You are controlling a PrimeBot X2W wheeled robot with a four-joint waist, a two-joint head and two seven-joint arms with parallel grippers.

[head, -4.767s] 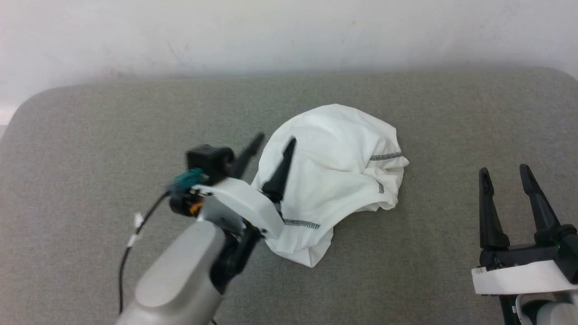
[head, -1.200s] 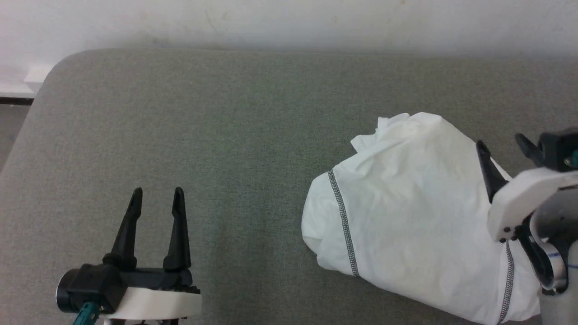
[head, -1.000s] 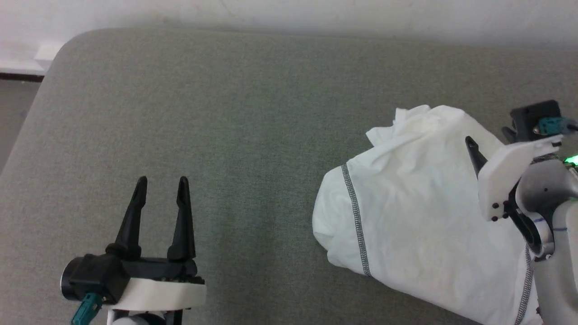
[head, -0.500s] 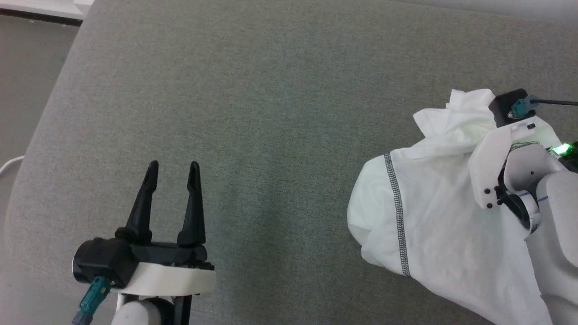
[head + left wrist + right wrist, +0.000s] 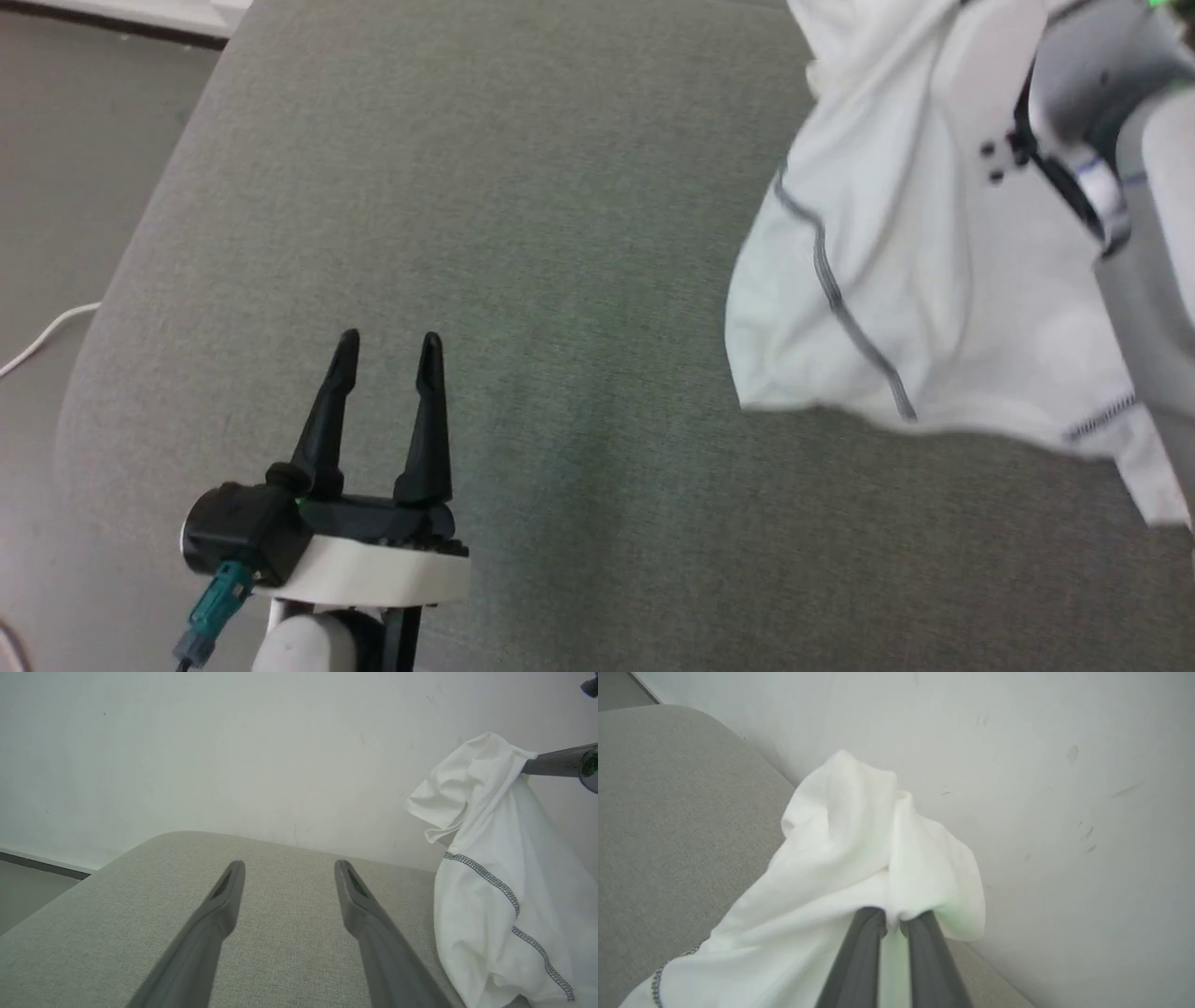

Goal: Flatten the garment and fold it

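R pincer (image 5: 894, 917) was clamped tight on a bunched bit of the garment (image 5: 924, 280), holding it up over the right side of the desk (image 5: 560, 233), near the pale wall (image 5: 233, 742). The white cloth hung from the grip in loose folds, dark zigzag seams showing; couldn't tell if its lower edge touched the desk. L pincer (image 5: 388, 343) sat low over the desk's left part, fingers apart, nothing btwn them, well away from the cloth.
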